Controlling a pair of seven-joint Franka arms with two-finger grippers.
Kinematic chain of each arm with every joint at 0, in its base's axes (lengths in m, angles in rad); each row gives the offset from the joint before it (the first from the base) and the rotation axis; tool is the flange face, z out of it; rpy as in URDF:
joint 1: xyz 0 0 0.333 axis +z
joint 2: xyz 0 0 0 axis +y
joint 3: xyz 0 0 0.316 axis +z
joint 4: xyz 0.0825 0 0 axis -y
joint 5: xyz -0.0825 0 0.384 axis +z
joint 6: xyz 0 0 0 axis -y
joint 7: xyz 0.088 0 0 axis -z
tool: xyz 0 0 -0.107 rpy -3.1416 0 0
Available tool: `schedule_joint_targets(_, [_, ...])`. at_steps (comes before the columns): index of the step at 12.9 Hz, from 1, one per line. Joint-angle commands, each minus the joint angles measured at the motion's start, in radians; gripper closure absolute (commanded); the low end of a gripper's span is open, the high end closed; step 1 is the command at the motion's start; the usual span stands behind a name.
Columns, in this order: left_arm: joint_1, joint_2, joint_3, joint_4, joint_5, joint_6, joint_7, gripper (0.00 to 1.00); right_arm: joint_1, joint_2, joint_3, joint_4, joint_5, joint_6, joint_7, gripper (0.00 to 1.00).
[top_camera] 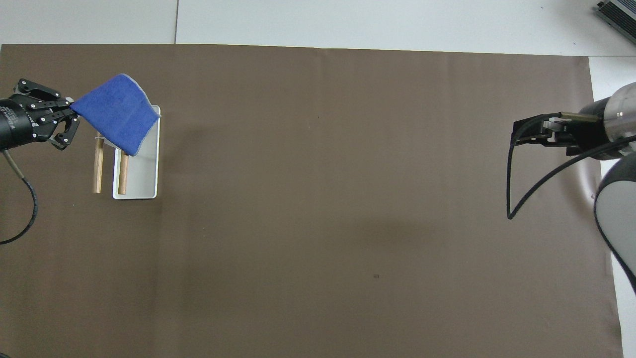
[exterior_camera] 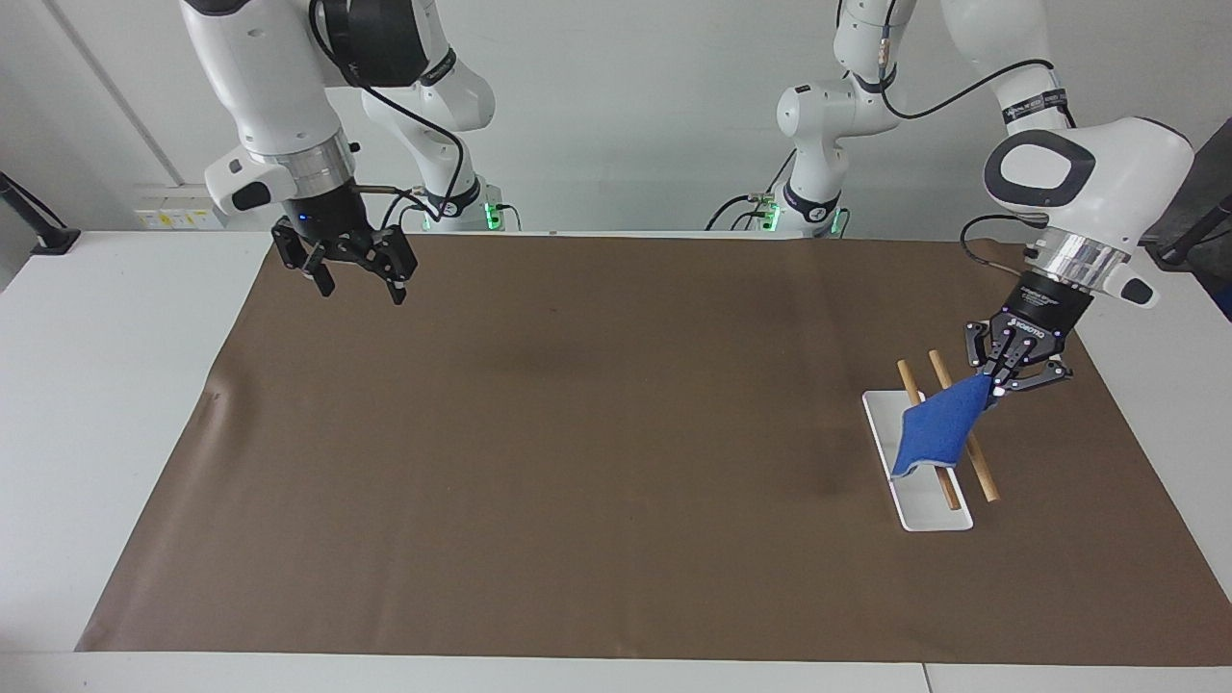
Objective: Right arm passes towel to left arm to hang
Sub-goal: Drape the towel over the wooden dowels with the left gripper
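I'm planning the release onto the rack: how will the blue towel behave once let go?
Likely floppy: the towel, pinched at one corner by the left tool, sags down over the wooden rails. Probably light, since one corner pinch carries it. It may drape unevenly or slide, as most cloth hangs toward the white base.

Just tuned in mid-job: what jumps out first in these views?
The bright-blue towel stands out, pinched at one corner by the shut left gripper and draped over the wooden-barred rack toward the left arm's end of the brown mat. The right gripper hangs open and empty over the mat's corner near its own base.
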Motion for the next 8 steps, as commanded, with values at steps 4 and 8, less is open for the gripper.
schedule_joint_targets(4, [0.103,0.000,-0.011,-0.041,-0.097,0.004,-0.013,1.00,0.006,-0.024,-0.118,0.070,-0.017,-0.163,-0.153,0.00])
schedule_joint_targets(8, [0.121,-0.005,-0.010,-0.052,-0.096,-0.016,-0.015,1.00,0.006,-0.101,-0.112,-0.081,-0.017,-0.091,-0.154,0.00])
